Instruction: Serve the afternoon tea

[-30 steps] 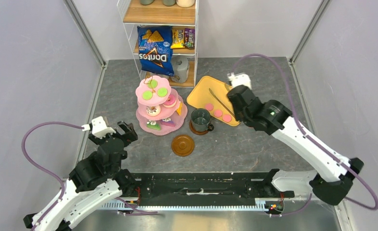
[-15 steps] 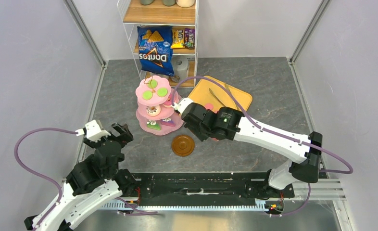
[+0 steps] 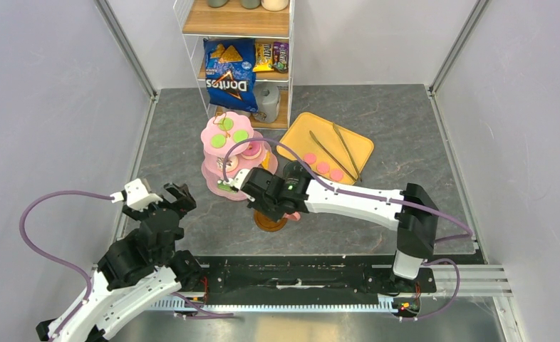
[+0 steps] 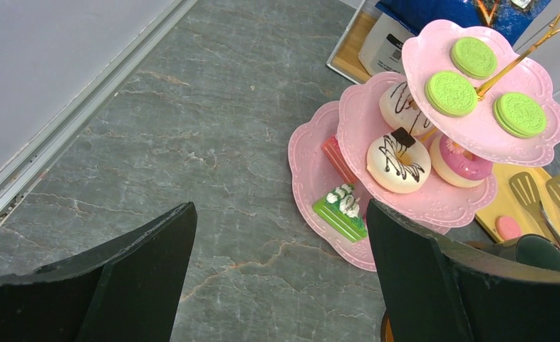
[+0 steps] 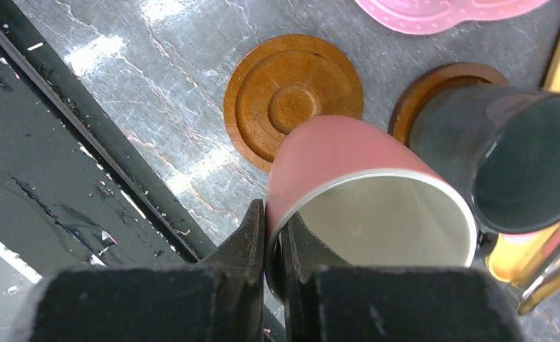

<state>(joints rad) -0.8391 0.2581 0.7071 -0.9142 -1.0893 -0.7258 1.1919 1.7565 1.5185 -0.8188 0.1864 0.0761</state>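
Observation:
My right gripper is shut on the rim of the pink mug, one finger inside and one outside. The mug hangs tilted just above the empty brown saucer. Beside it the dark-green mug stands on the other saucer. In the top view the right gripper covers only the back part of that empty saucer. The pink three-tier stand holds green macarons, donuts and a green cake slice. My left gripper is open over bare table, left of the stand.
A yellow tray behind the mugs carries pink macarons and metal tongs. A shelf unit with a blue Doritos bag stands at the back. The black rail runs along the near edge.
The right arm has swung from the yellow tray toward the near left, bringing the pink mug over the empty saucer. The left arm has drawn back slightly, still open.

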